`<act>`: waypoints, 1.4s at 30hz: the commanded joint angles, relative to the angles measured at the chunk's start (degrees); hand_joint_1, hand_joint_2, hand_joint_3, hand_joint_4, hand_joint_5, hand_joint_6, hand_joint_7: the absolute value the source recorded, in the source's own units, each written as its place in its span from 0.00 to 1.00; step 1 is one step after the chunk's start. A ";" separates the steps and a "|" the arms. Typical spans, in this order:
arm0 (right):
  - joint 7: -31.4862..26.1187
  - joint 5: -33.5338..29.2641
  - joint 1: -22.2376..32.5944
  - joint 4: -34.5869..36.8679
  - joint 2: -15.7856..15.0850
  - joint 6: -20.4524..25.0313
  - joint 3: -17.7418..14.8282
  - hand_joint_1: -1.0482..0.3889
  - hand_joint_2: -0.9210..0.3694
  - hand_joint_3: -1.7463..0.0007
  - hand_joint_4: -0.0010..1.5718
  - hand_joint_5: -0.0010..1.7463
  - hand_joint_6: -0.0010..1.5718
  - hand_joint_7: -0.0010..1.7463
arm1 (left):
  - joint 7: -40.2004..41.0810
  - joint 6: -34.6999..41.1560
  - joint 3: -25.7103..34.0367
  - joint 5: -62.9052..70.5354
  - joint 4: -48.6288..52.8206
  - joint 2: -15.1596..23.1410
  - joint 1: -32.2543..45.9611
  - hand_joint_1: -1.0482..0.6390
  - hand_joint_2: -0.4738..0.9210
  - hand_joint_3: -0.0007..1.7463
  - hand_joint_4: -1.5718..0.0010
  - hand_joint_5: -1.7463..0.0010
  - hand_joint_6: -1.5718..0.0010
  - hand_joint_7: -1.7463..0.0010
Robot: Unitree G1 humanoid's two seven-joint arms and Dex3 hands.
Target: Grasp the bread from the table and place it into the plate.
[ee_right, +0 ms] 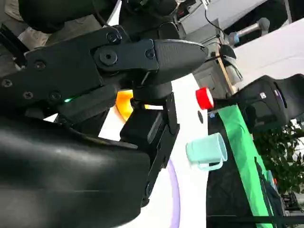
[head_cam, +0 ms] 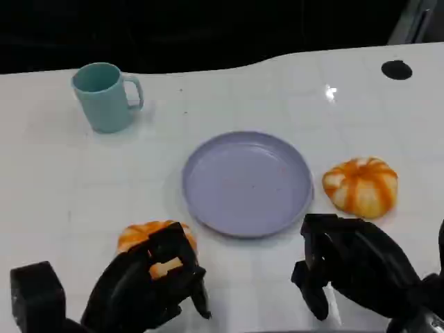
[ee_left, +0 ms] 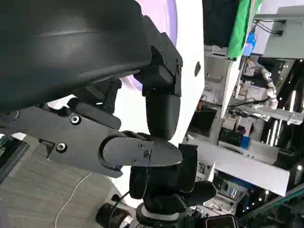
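Left hand [head_cam: 149, 281] hovers at the near edge of the white worktop [head_cam: 62, 194], fingers curled in front of a round orange-and-white bread [head_cam: 154, 239]. Orange crust shows between the black fingers, but the hand is not wrapped on this bread; the bread is still on the worktop. In the left wrist view the left hand [ee_left: 142, 118] has its fingers bent inward, with the rim of the plate [ee_left: 168, 19] beyond them.

Right hand [head_cam: 347, 267] hovers at the near right of the worktop with its fingers curled inward and nothing between them. A second bread [head_cam: 361, 186], orange with white stripes, lies on the worktop just beyond this hand and apart from it. In the right wrist view the right hand [ee_right: 133, 95] shows fingers bent, with a patch of orange bread [ee_right: 124, 102] visible behind them.

The lavender plate [head_cam: 246, 184] lies flat at the centre of the worktop, between the two breads. The left-hand bread is just beside the plate's near-left rim; the second bread is just beside its right rim. A teal mug [head_cam: 104, 96] stands upright at the far left, well apart from the plate.
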 commanded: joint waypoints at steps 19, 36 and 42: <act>-0.10 -0.15 -0.50 0.90 -0.39 -0.52 -0.37 0.07 0.00 0.79 0.81 0.92 0.70 0.87 | -0.88 -0.81 0.80 -0.21 0.66 0.49 -0.01 0.30 1.00 0.17 0.52 0.00 0.67 0.00; -0.34 -0.17 -0.50 0.17 -0.06 -0.31 0.27 0.07 0.00 0.80 0.82 0.92 0.71 0.87 | 5.35 -22.36 3.25 17.46 -2.74 4.94 -1.82 0.21 1.00 0.14 0.68 0.44 0.70 0.71; -0.58 -0.32 -0.46 -0.29 -0.14 -0.35 0.40 0.07 0.00 0.79 0.82 0.92 0.71 0.87 | 11.67 -21.81 4.43 34.93 -9.42 11.93 -1.87 0.16 1.00 0.12 0.77 0.62 0.73 0.94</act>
